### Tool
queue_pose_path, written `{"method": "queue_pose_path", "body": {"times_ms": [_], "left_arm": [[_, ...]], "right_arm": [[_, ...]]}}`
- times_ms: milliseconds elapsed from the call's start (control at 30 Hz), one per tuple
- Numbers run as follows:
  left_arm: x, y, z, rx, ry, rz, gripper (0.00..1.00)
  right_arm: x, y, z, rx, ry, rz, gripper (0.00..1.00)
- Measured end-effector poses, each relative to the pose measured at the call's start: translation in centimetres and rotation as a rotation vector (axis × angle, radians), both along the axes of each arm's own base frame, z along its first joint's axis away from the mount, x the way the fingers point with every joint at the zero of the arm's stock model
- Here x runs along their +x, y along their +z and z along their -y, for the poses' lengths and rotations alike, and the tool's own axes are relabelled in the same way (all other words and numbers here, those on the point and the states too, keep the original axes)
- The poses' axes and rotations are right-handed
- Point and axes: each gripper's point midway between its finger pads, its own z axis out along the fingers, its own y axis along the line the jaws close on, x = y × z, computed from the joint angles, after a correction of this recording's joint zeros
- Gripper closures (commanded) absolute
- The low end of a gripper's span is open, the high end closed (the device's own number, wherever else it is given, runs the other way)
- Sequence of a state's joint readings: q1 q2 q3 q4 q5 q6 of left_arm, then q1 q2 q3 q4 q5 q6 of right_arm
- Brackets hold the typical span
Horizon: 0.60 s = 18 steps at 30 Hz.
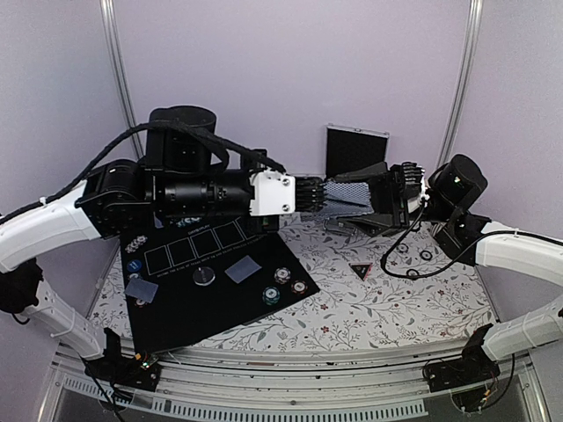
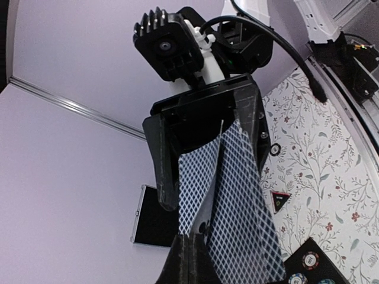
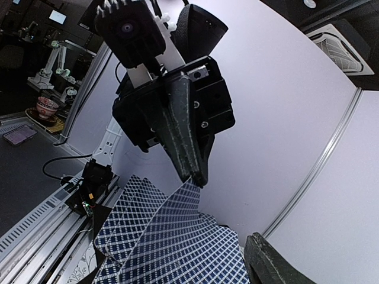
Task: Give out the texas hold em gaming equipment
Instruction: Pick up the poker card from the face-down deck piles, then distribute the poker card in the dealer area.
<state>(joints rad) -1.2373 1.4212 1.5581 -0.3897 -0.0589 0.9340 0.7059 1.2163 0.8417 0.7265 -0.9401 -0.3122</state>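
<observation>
Above the table, my two grippers meet over a fan of playing cards [image 1: 347, 195] with blue-grey patterned backs. My right gripper [image 1: 376, 199] holds the fan [image 3: 172, 242] across its width, a jaw on each side; one of its fingers [image 3: 269, 263] shows at the lower right. My left gripper [image 2: 192, 239] is shut on the top edge of one card [image 2: 198, 183] of the fan. On the black mat [image 1: 176, 308] lie two single cards [image 1: 141, 288] [image 1: 244, 270], a round grey button [image 1: 204, 276] and several poker chips [image 1: 281, 277]. The black-red triangular marker [image 1: 361, 270] lies on the floral cloth.
A silver-edged black case [image 1: 356, 151] stands open at the back, behind the grippers. Small black rings [image 1: 402, 249] lie on the cloth under the right arm. The right arm's cable [image 1: 413, 264] loops down to the cloth.
</observation>
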Motion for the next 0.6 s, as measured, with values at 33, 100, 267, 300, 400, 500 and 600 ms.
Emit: {"method": "queue_pose_path", "body": {"times_ms": [33, 100, 267, 300, 400, 500, 600], "left_arm": [[0.1, 0.3, 0.0, -0.019, 0.007, 0.008, 1.0], [0.3, 1.1, -0.2, -0.062, 0.024, 0.022, 1.0], [0.3, 4.7, -1.5, -0.21, 0.057, 0.03, 1.0], [0.2, 5.7, -2.0, -0.248, 0.059, 0.031, 1.0], [-0.3, 8.6, -3.3, -0.348, 0.06, 0.031, 1.0], [-0.4, 10.7, -4.6, -0.425, 0.072, 0.033, 1.0], [0.3, 11.8, -5.6, -0.472, 0.133, 0.036, 1.0]], "right_arm": [[0.0, 0.0, 0.0, 0.0, 0.0, 0.0, 0.4], [0.0, 0.0, 0.0, 0.0, 0.0, 0.0, 0.4], [0.0, 0.0, 0.0, 0.001, 0.001, 0.001, 0.4], [0.0, 0.0, 0.0, 0.001, 0.001, 0.001, 0.4], [0.0, 0.0, 0.0, 0.0, 0.001, 0.001, 0.4], [0.0, 0.0, 0.0, 0.001, 0.001, 0.001, 0.4], [0.0, 0.0, 0.0, 0.001, 0.001, 0.001, 0.4]]}}
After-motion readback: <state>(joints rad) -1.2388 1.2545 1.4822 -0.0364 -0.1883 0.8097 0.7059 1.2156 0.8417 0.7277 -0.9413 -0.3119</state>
